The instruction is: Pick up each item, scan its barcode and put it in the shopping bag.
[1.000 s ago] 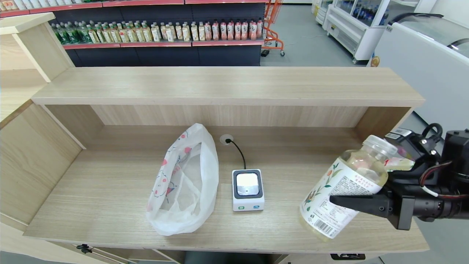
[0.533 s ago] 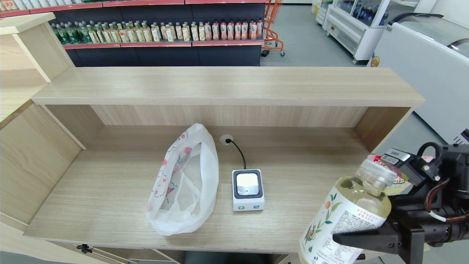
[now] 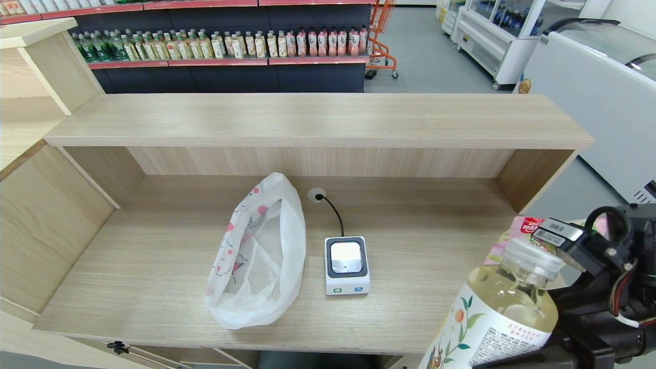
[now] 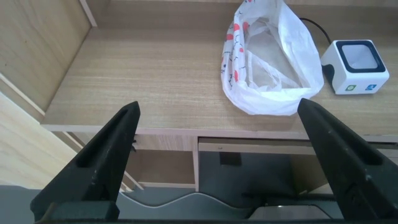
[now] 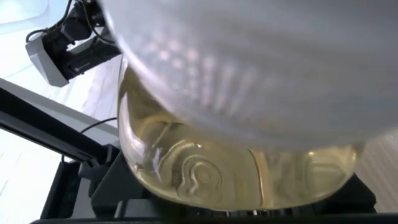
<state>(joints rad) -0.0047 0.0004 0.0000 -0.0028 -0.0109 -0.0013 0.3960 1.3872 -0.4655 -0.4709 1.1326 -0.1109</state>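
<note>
A clear bottle (image 3: 505, 307) of pale yellow drink, with a white flowered label and a clear cap, stands nearly upright off the counter's front right corner. My right gripper (image 3: 517, 361) is shut on its middle, and the bottle (image 5: 236, 143) sits very close in the right wrist view. The white shopping bag (image 3: 256, 256) with red spots lies open on the counter's middle. The white barcode scanner (image 3: 347, 264) sits just right of it, window up. My left gripper (image 4: 217, 168) hangs open in front of the counter's front edge, nearer than the bag (image 4: 270, 62).
A pink snack packet (image 3: 520, 228) shows behind the bottle's cap at the counter's right end. The scanner's black cable (image 3: 333, 210) runs back to a hole in the wooden counter (image 3: 154, 246). A raised shelf crosses the back and a side wall closes the left.
My right gripper has carried the bottle from over the counter's right end toward the front right corner and closer to the camera, and the bottle has come more upright.
</note>
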